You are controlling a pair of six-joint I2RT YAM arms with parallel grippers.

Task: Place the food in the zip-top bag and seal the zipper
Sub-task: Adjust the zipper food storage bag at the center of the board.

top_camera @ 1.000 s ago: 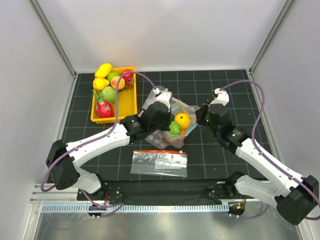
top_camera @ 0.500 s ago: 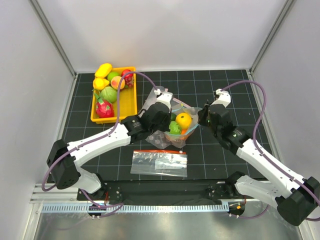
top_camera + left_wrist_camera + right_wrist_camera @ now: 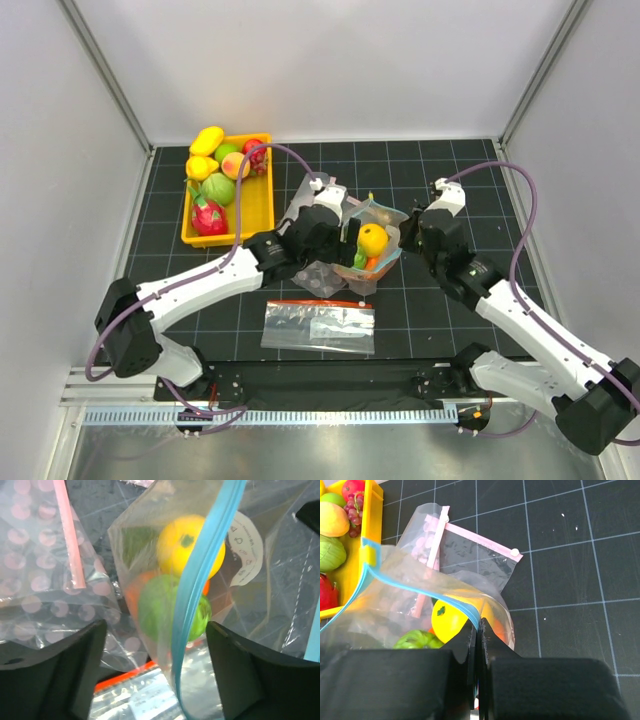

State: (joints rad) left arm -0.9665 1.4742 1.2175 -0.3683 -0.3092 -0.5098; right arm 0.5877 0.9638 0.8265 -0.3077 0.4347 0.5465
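The top camera is looking down from high above the near edge, taking in the whole surface (image 3: pixel 450 170). Both wrist cameras are sitting close to the zip-top bag (image 3: pixel 165 595), the left facing its side, the right looking across its mouth; all three are sharing that bag.

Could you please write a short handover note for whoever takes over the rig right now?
Left gripper: open, straddling the zipper without gripping it.
Right gripper: shut on the edge of the zip-top bag, holding it up.
Done: yellow, green and orange food is inside the bag.
To do: I cannot tell if the zipper is closed along its whole length; check it and press it shut.
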